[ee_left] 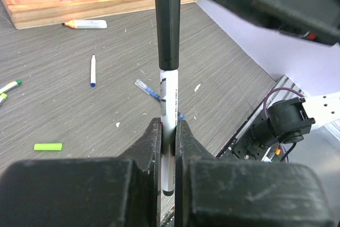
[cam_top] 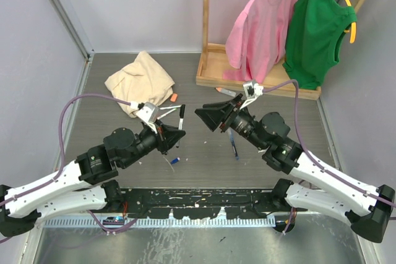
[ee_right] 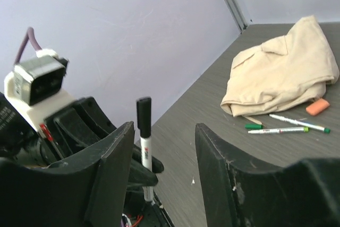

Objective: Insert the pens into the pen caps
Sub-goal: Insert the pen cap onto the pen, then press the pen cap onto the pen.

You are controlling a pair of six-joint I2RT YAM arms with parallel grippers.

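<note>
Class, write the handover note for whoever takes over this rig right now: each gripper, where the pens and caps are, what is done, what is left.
Left gripper: shut on a white pen, black cap on its free end.
Right gripper: jaws open, empty, apart from that pen.
Loose: two green-tipped pens and an orange cap by the tan cloth; an orange-tipped pen by the wooden stand; a green cap.
Done: one pen capped, as far as it shows.
Left: set it down, then cap the loose pens.
</note>
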